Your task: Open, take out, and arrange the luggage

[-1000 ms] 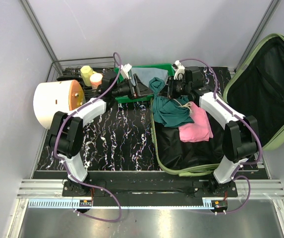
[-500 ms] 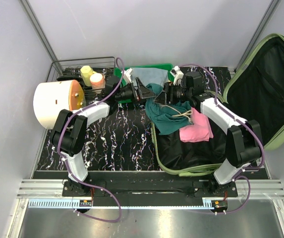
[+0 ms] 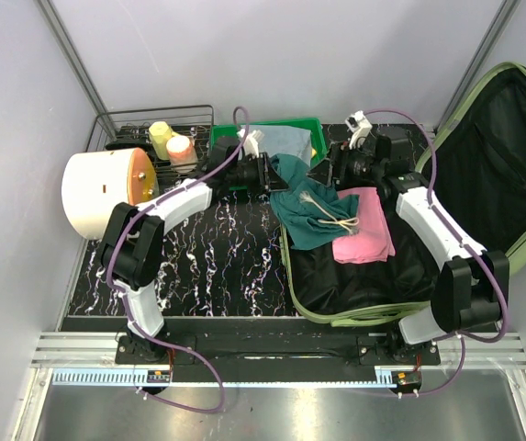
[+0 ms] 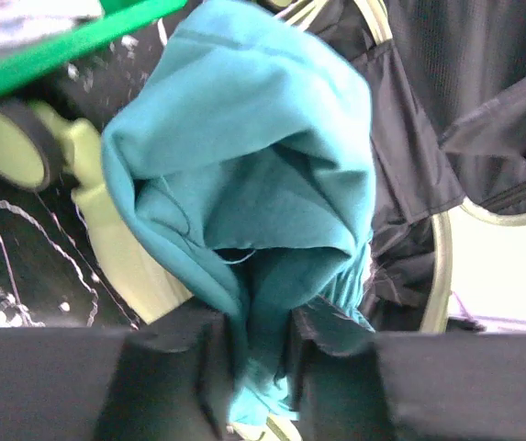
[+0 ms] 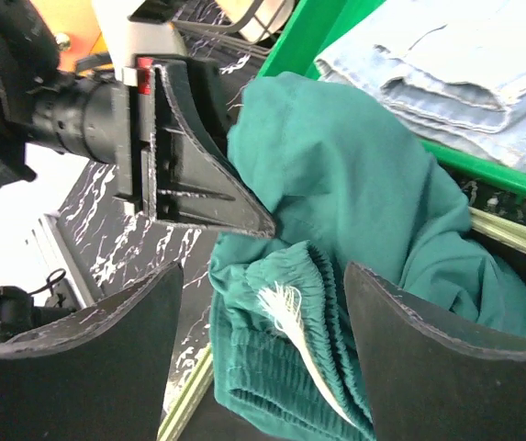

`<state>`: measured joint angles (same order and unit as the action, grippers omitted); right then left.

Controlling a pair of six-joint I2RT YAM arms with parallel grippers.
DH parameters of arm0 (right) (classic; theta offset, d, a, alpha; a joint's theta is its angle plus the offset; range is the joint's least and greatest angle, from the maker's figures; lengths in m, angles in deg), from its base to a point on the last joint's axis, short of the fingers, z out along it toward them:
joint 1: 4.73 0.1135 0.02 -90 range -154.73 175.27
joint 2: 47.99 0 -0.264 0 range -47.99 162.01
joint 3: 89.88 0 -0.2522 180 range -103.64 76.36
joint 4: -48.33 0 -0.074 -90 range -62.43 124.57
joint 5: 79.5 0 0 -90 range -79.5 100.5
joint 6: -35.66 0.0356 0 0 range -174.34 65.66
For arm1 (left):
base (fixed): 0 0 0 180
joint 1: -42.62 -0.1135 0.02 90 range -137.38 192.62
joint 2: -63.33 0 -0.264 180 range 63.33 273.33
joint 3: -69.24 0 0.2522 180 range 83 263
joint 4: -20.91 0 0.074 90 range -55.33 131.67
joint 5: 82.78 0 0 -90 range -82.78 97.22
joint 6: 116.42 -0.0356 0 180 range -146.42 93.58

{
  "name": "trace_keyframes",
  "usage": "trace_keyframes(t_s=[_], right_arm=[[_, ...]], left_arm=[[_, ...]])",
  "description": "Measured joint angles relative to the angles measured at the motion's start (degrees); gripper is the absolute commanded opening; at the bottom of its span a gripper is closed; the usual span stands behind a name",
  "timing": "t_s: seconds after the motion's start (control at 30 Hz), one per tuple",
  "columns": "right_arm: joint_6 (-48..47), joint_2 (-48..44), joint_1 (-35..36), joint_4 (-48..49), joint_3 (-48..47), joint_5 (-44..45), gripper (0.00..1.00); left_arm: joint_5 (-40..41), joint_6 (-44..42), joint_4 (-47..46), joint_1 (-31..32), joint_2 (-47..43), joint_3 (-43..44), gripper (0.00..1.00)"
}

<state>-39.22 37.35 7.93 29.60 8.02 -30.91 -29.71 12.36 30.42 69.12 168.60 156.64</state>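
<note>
Luggage (image 3: pixel 506 147) lies open on the table's right half, lid propped rightward; teal garment (image 3: pixel 313 211) and pink cloth (image 3: pixel 365 234) lie on its black lining. Left gripper (image 3: pixel 270 175) pinches the garment's far end at the case's far-left corner, beside the tray (image 3: pixel 316 124) holding jeans (image 5: pixel 464 64); right gripper (image 5: pixel 263 276) is spread wide just above the garment. Only the left wrist view shows a wheel (image 4: pixel 10 147).

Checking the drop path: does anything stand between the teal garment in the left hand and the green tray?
Nothing visible does. The left hand pinches the teal garment right beside the green tray; only the suitcase rim lies under it. Folded jeans already fill part of the tray.
</note>
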Motion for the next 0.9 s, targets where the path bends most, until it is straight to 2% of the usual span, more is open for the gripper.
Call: trace_keyframes(t_s=[0.07,0.13,0.23,0.37,0.47,0.57,0.63,0.73,0.83,0.9], right_arm=[[-1.33,-0.74,-1.38,-1.22,0.0,0.48,0.8],[-2.86,-1.46,-2.38,-2.34,0.0,1.51,0.81],[-5.7,-2.93,-3.69,-4.59,0.02,3.5,0.84],[-8.57,-5.53,-4.83,-6.54,0.5,7.54,0.9],[-10.49,-7.67,-5.68,-7.61,1.22,11.15,1.0],[-12.09,-8.9,-6.62,-8.28,1.27,15.54,1.0],[-12.7,-9.35,-7.15,-8.39,1.27,18.12,1.0],[-14.23,-9.73,-8.15,-8.57,1.27,21.79,1.0],[-15.41,-9.86,-9.16,-8.9,1.27,24.46,1.0],[-15.93,-9.97,-9.64,-9.44,1.27,25.59,1.0]], left_arm=[[0.44,-2.54,2.71,0.46,0.74,3.87,0.0],[0.28,-5.99,6.4,1.25,1.9,8.07,0.0],[0.68,-15.87,13.18,3.48,3.32,14.99,0.0],[1.99,-34.45,21.81,7.69,3.32,22.8,0.0],[2.6,-45.83,24.52,9.99,3.45,27.19,0.0],[3.45,-54.1,25.49,9.92,4.04,31.06,0.0],[3.76,-57.07,26.23,8.87,6.8,36.74,0.0],[4.44,-57.13,26.56,6.64,12.92,46.64,0.0],[4.79,-53.4,25.42,3.63,19.61,55.15,0.0],[4.79,-49.31,23.74,1.36,23.12,57.83,0.0]])
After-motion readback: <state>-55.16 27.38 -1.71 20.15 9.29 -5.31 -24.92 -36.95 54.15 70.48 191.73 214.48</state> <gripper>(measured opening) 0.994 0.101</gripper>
